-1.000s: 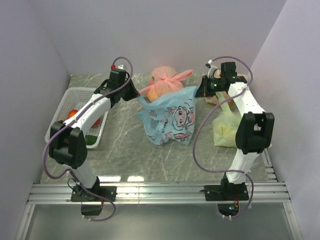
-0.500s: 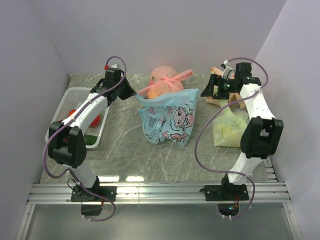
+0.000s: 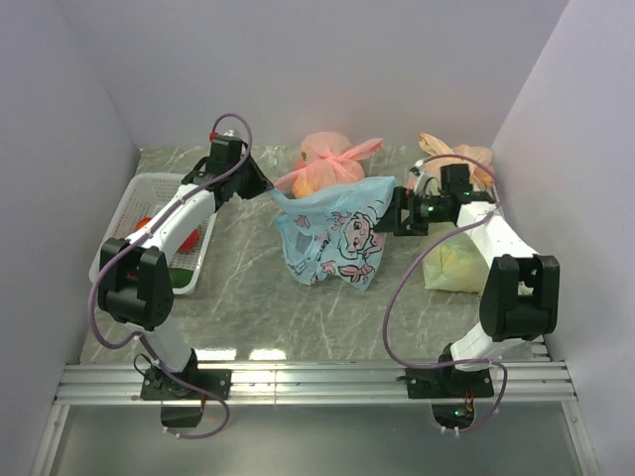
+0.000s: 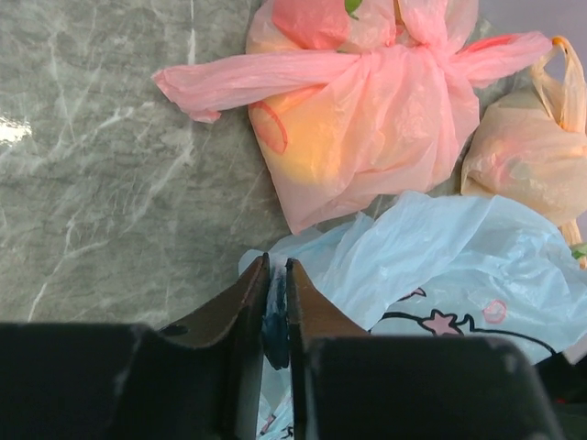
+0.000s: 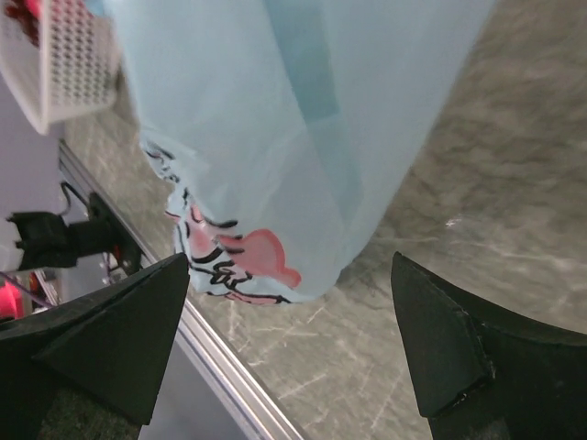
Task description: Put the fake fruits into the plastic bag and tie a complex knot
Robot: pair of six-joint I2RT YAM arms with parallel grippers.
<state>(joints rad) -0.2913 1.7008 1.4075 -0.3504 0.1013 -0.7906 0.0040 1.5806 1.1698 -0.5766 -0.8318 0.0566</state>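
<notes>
The plastic bag (image 3: pixel 332 236) is light blue with a pink cartoon print and hangs from my left gripper over mid-table. My left gripper (image 3: pixel 266 188) is at its back left corner. In the left wrist view (image 4: pixel 276 264) the jaws stand almost together with a strip of the blue film pinched between them. My right gripper (image 3: pixel 399 213) hovers at the bag's right side, open. The bag (image 5: pixel 275 137) hangs just ahead of it with nothing between the fingers. I cannot make out a knot. Fake fruits, one red (image 3: pixel 145 226) and one dark green (image 3: pixel 183 280), lie in the white basket (image 3: pixel 139 190).
A tied pink bag (image 3: pixel 332 164) sits right behind the blue one. A pale orange bag (image 3: pixel 461 155) is at the back right and a yellow-green bag (image 3: pixel 451 263) lies under my right forearm. Walls close in on three sides. A metal rail (image 3: pixel 317 382) runs along the front.
My right gripper opened and let go of the bag's right end, swung out to the back right, then came down to the bag's right side. The left gripper stayed on its corner.
</notes>
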